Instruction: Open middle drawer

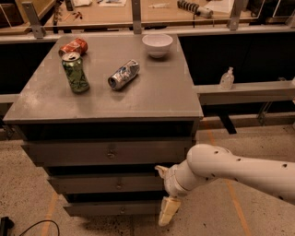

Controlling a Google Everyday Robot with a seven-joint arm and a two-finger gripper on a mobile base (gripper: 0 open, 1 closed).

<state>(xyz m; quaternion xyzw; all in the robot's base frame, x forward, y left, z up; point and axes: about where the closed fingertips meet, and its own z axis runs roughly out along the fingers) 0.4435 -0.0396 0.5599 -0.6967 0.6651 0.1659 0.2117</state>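
Tool (164, 191) hangs open under the counter's (156, 92) front-right corner; I'd center it on the middle drawer (92, 183) knob (119, 185) first.

Workshop: wooden workbench (115, 17) with scattered tools (194, 8).

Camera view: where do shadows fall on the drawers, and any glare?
In the camera view, dark shadow bands lie above each front, the middle drawer included; the cabinet top shows a dull sheen, no hard glare; the gripper, low at the drawers' right end, is brightly lit.
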